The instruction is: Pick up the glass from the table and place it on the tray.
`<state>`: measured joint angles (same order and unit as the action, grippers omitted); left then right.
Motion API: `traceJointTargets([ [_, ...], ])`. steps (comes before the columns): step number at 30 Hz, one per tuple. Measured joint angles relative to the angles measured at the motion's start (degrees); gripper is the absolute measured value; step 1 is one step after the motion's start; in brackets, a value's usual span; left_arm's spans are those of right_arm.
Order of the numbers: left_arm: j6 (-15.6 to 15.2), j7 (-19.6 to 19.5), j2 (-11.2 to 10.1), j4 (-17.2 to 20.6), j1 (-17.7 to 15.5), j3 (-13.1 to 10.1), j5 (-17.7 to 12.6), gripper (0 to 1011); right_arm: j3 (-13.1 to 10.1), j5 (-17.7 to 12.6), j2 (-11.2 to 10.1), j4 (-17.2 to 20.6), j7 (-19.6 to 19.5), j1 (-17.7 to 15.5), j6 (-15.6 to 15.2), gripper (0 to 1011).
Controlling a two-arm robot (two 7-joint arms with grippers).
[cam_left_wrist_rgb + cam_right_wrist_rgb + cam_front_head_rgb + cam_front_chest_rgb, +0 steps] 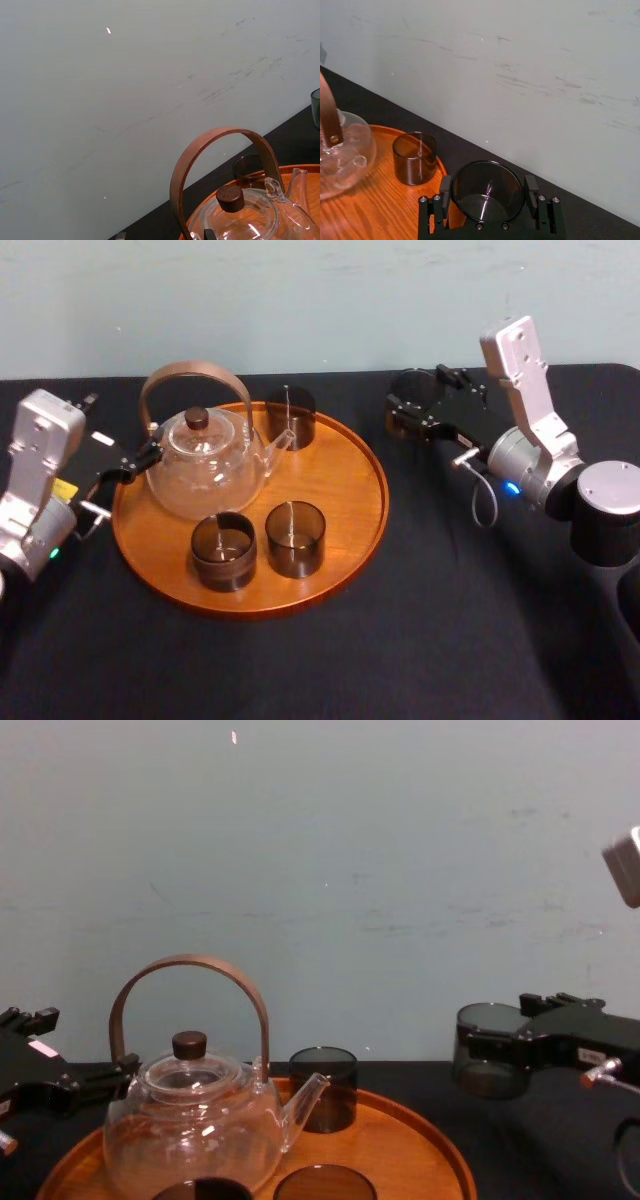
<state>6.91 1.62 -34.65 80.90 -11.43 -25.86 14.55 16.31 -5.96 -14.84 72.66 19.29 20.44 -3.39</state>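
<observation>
Tray [338,485] nearest, right claw [487,192] held level, clamped round glass [488,1065], seemingly off table [420,640], left claw [140,456] beside teapot [200,478].

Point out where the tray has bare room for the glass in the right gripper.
Bare wood lies on the tray's right side, nearest the right gripper's glass, bordered by the back glass, the front right glass and the right rim. The left is crowded: teapot, front left glass, left gripper at the rim.
</observation>
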Motion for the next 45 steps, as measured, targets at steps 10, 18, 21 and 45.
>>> traceJointTargets([
  [10, 0.00, 0.00, 0.00, 0.00, 0.00, 0.00, 0.00, 1010, 1.73, -0.37, 0.63, 0.34, 0.59, 0.46, -0.21, 899],
  [18, 0.00, 0.00, 0.00, 0.00, 0.00, 0.00, 0.00, 1010, 3.05, -0.37, 1.15, -0.23, 0.87, 1.03, -0.07, 898],
  [21, 0.00, 0.00, 0.00, 0.00, 0.00, 0.00, 0.00, 1010, 3.54, -0.43, 1.44, -0.78, 1.00, 1.41, 0.11, 899],
  [45, 0.00, 0.00, 0.00, 0.00, 0.00, 0.00, 0.00, 1010, 6.25, -0.71, 2.82, -1.73, 1.53, 1.63, 0.43, 898],
])
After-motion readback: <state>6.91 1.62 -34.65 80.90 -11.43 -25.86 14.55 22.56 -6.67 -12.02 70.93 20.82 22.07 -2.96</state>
